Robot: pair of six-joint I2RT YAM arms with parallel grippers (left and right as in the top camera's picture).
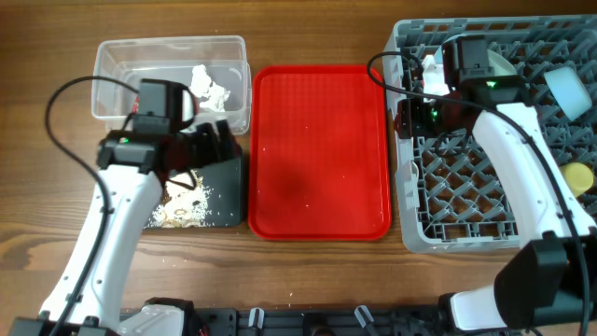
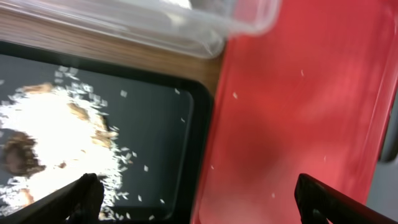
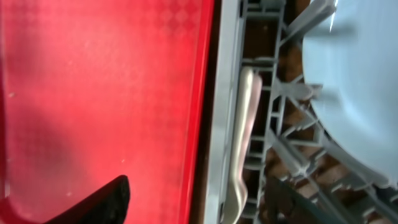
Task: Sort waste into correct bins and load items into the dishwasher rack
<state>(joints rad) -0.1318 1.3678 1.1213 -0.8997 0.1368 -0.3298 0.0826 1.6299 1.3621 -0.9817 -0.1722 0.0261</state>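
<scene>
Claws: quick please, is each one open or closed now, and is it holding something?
Left claw: open, holding nothing.
Right claw: open, holding nothing.

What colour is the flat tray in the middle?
Red; the tray shows best in the overhead view.

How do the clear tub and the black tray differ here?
The clear tub is see-through and deep; the black tray is opaque and shallow. The tub holds a white tissue; the tray holds food scraps. Both are rectangular, beside the red tray.
</scene>
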